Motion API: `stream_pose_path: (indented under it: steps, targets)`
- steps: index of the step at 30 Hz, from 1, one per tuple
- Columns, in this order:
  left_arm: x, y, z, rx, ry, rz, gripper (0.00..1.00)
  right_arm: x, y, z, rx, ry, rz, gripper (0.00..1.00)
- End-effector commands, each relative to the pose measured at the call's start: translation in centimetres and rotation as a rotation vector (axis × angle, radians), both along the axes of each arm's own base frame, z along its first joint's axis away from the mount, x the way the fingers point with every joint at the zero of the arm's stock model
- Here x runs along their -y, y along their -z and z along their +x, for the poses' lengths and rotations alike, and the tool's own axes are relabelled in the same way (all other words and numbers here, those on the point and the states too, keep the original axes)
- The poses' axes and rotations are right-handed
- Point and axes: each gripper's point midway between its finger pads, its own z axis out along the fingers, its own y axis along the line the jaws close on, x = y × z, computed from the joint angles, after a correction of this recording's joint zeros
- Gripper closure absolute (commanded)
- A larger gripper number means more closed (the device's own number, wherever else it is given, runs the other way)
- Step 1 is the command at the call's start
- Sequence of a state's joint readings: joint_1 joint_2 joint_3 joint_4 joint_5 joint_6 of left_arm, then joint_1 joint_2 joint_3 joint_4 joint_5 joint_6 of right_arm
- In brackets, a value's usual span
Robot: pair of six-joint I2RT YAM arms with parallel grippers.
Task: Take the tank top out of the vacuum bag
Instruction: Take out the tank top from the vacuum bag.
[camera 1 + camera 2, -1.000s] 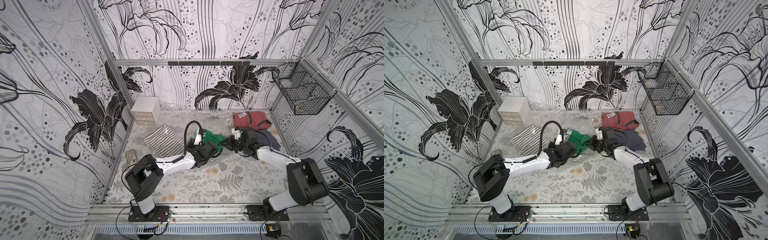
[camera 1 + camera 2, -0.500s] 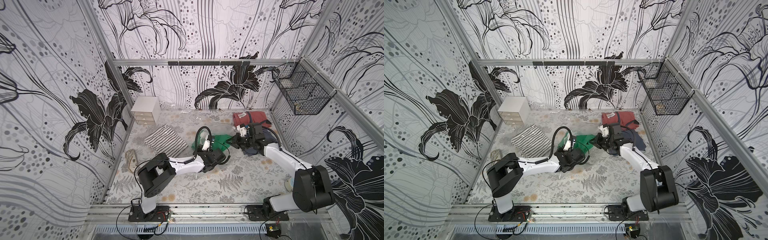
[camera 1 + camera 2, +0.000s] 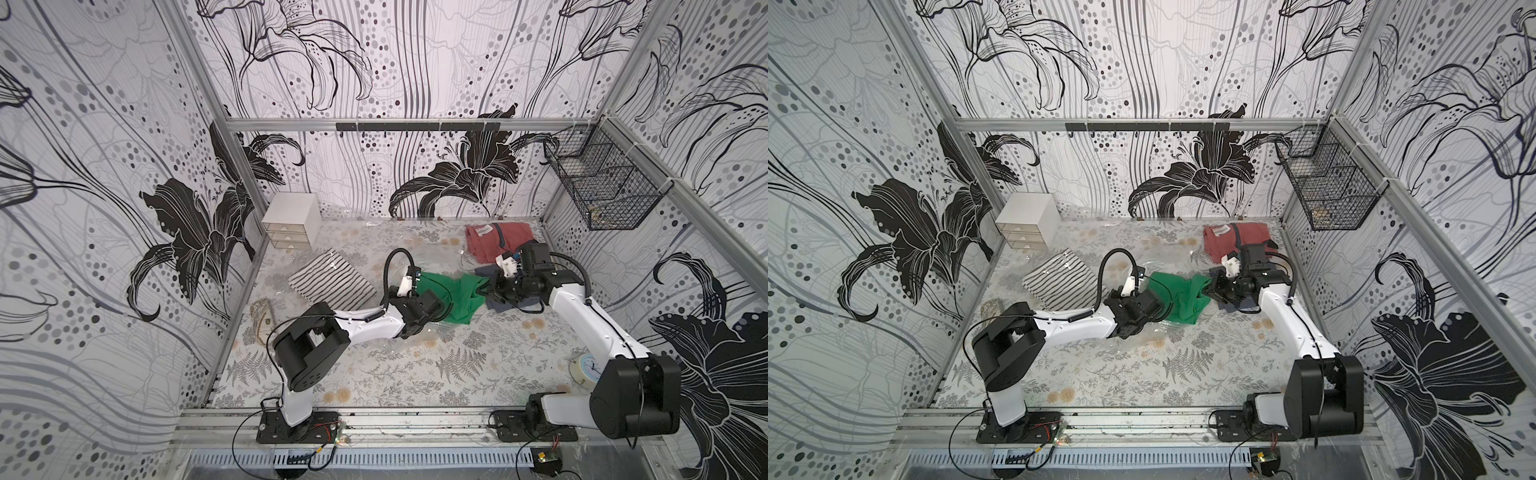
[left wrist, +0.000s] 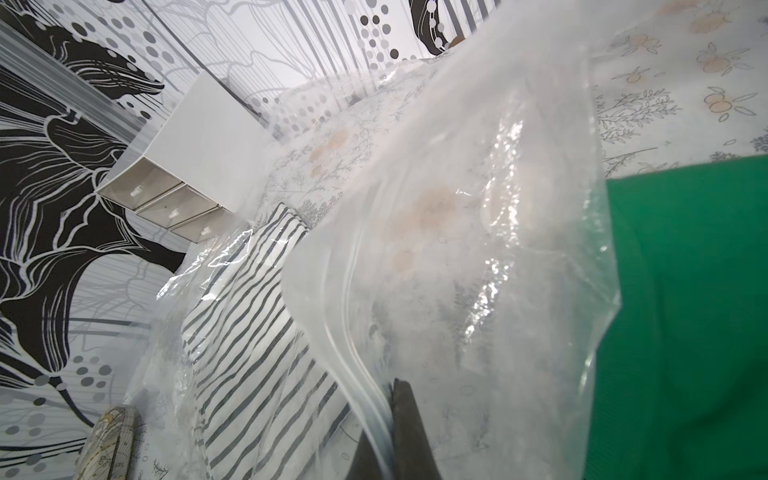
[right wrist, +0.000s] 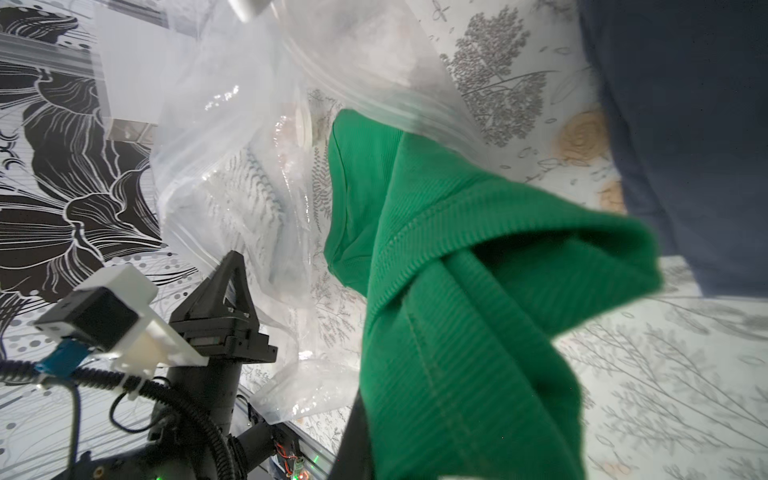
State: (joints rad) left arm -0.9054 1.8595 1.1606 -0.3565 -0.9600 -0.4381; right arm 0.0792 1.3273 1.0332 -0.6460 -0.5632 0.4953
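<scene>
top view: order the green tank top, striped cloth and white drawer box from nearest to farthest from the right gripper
1. green tank top, held in the right gripper
2. striped cloth, mid table, left side
3. white drawer box, back left corner

Floral-print table (image 3: pixel 374 374) bears red garment (image 3: pixel 494 241), drawers (image 3: pixel 291 226), perhaps a clock (image 3: pixel 588 368).

Four garments: green tank top (image 3: pixel 451 297), striped (image 3: pixel 332 282), red (image 3: pixel 496 241), navy (image 5: pixel 685 124). One vacuum bag (image 4: pixel 478 249), one drawer unit (image 3: pixel 291 222), one wire basket (image 3: pixel 602 187).
</scene>
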Motion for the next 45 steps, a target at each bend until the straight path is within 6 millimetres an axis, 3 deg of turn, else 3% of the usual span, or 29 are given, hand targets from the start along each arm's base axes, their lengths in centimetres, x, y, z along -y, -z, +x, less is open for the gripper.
stream_pose_path:
  steps: [1,9,17,20,28,35,41,45]
  targets:
    - [-0.1,0.0,0.1,0.006,-0.004,-0.017,1.00,1.6,-1.5,-1.2,0.015,0.003,-0.085,1.00]
    - [0.0,-0.1,0.2,0.006,0.003,-0.019,1.00,3.8,-1.7,-0.7,0.034,0.052,-0.211,1.00]
    - [-0.1,-0.4,0.0,0.012,0.005,-0.031,1.00,2.7,2.2,-0.6,-0.047,0.043,-0.143,1.00]
    - [0.1,-0.3,0.1,0.007,0.010,-0.029,1.00,3.1,3.3,-1.0,-0.074,0.055,-0.167,1.00]
    - [0.2,-0.7,0.2,0.016,0.008,-0.022,1.00,7.8,4.9,-3.0,-0.184,0.098,-0.454,1.00]
    - [-0.2,-0.5,0.2,0.018,0.001,-0.029,1.00,10.8,5.9,-6.9,-0.390,0.028,-0.695,1.00]
    - [-0.3,-0.6,0.1,0.017,0.013,-0.038,1.00,15.5,3.6,-6.3,-0.450,0.094,-0.969,1.00]
    - [-0.8,-1.4,-0.3,0.020,0.023,-0.056,1.00,17.1,4.2,-4.9,-0.516,0.079,-1.010,1.00]
